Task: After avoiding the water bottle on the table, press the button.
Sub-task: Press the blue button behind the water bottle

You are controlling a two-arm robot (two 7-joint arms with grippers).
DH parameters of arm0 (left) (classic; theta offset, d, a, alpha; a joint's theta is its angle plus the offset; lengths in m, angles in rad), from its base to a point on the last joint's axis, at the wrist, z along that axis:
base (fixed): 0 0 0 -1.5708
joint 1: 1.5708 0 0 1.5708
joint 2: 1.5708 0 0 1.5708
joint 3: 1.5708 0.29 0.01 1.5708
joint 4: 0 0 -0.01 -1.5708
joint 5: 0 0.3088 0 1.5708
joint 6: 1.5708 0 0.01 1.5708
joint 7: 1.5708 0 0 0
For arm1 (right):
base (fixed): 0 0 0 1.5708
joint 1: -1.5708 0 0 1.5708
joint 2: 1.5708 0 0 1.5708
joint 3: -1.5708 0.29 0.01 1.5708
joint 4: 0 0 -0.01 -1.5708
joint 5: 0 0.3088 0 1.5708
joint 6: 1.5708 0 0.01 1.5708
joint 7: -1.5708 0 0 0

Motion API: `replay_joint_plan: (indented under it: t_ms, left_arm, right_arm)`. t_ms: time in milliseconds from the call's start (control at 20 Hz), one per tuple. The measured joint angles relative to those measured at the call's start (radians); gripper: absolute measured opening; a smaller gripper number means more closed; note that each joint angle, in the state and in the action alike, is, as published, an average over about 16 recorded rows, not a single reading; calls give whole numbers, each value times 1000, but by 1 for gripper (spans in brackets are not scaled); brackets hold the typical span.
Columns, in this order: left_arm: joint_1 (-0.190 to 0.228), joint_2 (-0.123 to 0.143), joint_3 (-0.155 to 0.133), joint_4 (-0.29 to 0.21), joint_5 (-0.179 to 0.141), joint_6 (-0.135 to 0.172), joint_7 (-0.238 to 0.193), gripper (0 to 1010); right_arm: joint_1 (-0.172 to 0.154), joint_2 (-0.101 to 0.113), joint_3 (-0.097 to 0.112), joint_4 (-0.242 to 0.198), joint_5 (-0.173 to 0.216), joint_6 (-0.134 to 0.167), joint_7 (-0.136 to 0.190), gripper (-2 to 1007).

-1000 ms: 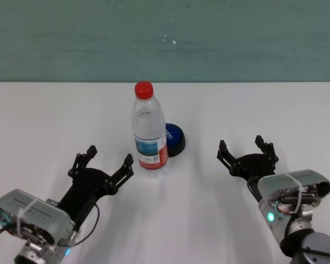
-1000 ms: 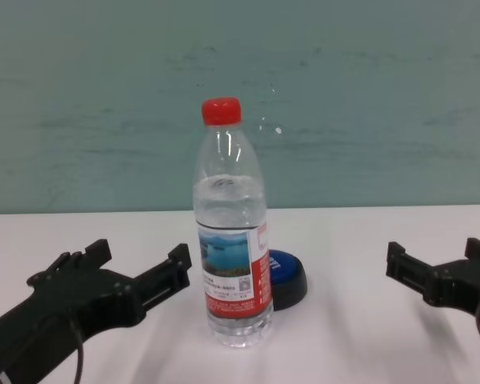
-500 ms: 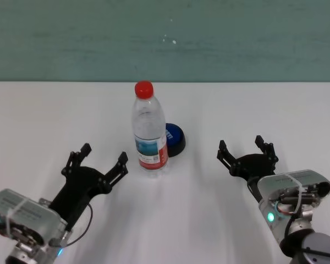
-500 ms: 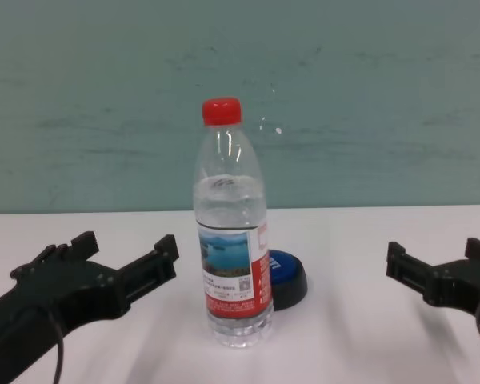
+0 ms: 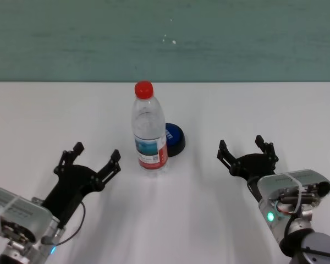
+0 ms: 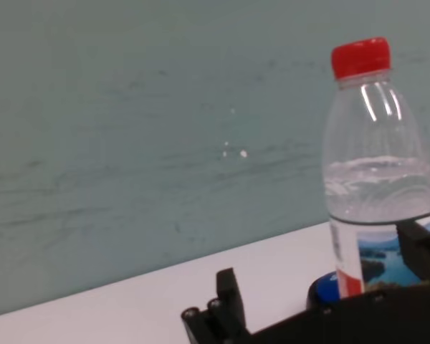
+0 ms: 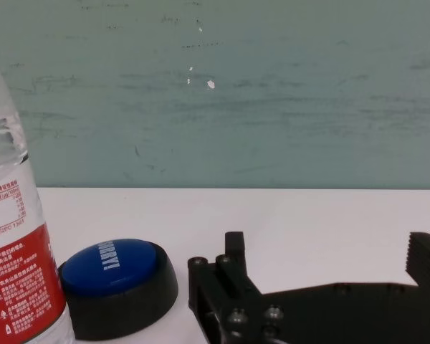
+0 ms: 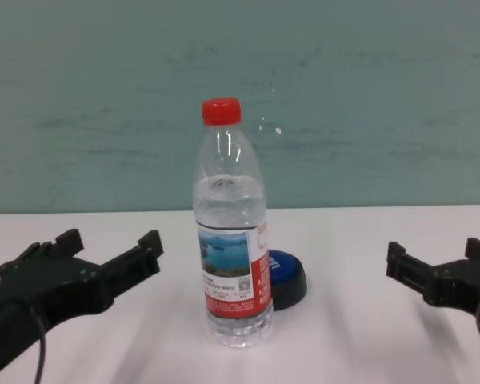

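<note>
The water bottle (image 5: 149, 136) stands upright mid-table, clear with a red cap and a lake label; it also shows in the chest view (image 8: 231, 232), the left wrist view (image 6: 376, 186) and the right wrist view (image 7: 14, 251). The blue button (image 5: 174, 138) sits just behind and to the right of it, partly hidden in the chest view (image 8: 288, 276) and plain in the right wrist view (image 7: 115, 283). My left gripper (image 5: 96, 155) is open, to the left of the bottle and apart from it. My right gripper (image 5: 246, 148) is open and empty, to the right of the button.
The white table (image 5: 209, 104) runs back to a teal wall (image 5: 165, 38). Bare tabletop lies behind the bottle and between the button and my right gripper.
My left gripper has drawn back to the left, away from the bottle. The bottle, the button and the right arm have not moved.
</note>
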Motion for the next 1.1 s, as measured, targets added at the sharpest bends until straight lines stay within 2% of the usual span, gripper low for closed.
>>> replay_joint_plan:
  t_ms: [700, 1100]
  left_arm:
    - [4, 2, -32, -2, -26, 19, 5, 1010]
    - [-15, -1, -46, 19, -31, 26, 11, 1010]
  right_arm:
    - [0, 0, 0, 0, 0, 0, 0, 1004]
    - [0, 0, 0, 0, 0, 0, 0, 1004]
